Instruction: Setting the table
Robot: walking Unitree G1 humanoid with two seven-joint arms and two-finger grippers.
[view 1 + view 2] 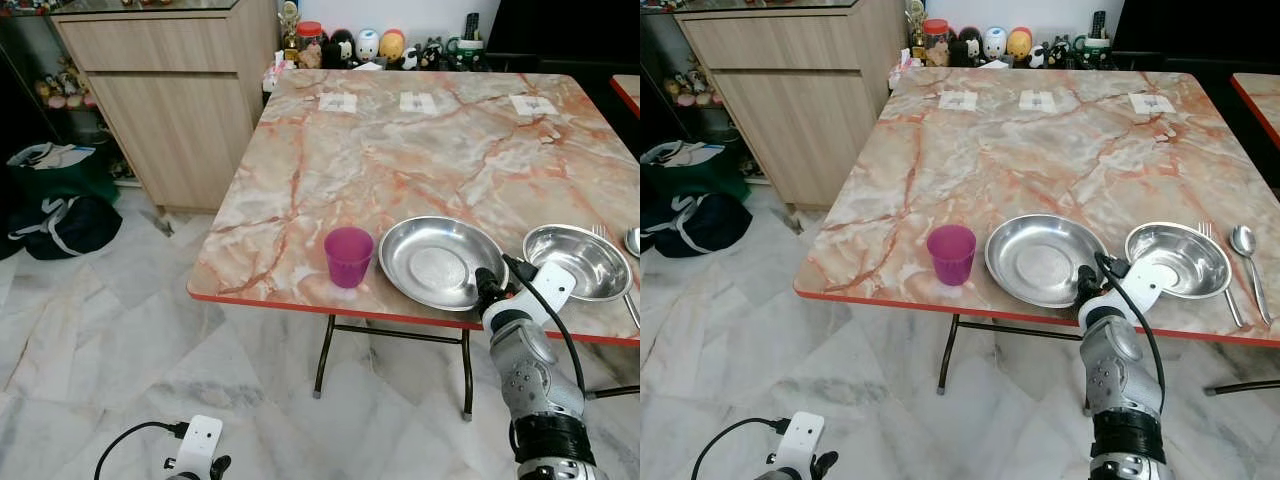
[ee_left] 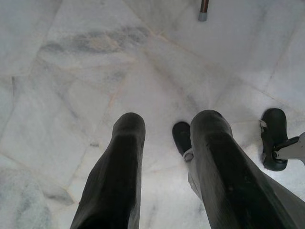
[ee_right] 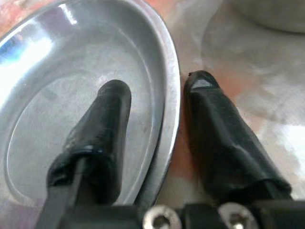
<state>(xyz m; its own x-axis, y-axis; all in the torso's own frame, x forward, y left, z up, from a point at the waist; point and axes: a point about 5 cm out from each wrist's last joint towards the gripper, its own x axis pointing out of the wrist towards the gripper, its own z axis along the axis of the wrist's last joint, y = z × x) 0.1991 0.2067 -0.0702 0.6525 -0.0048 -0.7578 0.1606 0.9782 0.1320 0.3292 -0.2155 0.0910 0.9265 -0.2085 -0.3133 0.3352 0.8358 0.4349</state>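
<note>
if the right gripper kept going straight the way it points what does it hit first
The right gripper already straddles the steel plate's near rim, one finger inside, one outside. Going on, it would likely meet the plate itself first; the depth is hard to judge.

Steel plate: round, shallow, upright near the table's front edge. Its rim at 4 o'clock passes between the right gripper's fingers, one inside the plate, one outside on the tabletop. Purple cup: upright, open, at the plate's 9 o'clock, just beside it. Steel bowl: upright at the plate's 3 o'clock. Fork and spoon: parallel at the bowl's 3 o'clock.
</note>
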